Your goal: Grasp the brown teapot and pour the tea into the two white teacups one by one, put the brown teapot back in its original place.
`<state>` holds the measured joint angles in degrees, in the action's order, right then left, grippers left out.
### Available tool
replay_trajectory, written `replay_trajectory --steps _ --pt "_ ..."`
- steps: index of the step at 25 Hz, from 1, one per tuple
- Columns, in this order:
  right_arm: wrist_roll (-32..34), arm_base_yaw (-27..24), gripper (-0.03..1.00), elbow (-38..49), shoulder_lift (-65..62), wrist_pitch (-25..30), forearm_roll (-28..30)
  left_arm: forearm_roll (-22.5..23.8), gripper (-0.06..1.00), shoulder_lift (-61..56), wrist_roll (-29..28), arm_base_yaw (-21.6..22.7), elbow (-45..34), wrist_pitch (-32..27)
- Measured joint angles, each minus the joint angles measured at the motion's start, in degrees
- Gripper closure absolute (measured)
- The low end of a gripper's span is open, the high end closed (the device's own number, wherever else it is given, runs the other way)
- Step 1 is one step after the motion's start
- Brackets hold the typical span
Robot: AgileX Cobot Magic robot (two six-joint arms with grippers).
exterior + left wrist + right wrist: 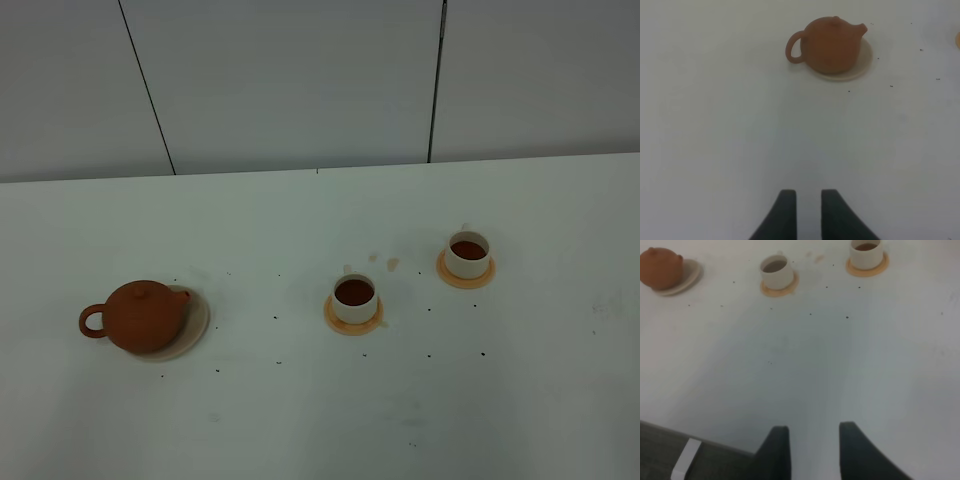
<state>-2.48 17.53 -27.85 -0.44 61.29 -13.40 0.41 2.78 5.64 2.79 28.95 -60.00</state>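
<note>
The brown teapot is seated on its saucer; both teacups, beside it, are filled. The left gripper and right gripper are parted, empty, withdrawn, suggesting completion.

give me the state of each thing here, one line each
brown teapot: upright, lid on, sitting on the saucer, not held
saucer: flat on the table, teapot on it
near teacup: upright on its orange coaster, holds dark tea
far teacup: upright on its orange coaster, holds dark tea
left gripper: jaws apart, holding nothing
right gripper: jaws apart, holding nothing
</note>
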Motion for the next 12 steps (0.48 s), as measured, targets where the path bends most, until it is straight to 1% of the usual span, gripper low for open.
replay_trajectory --steps 12 --pt "0.00 0.00 0.73 0.00 0.00 0.00 0.00 0.00 0.75 0.00 0.00 0.00 0.00 0.00"
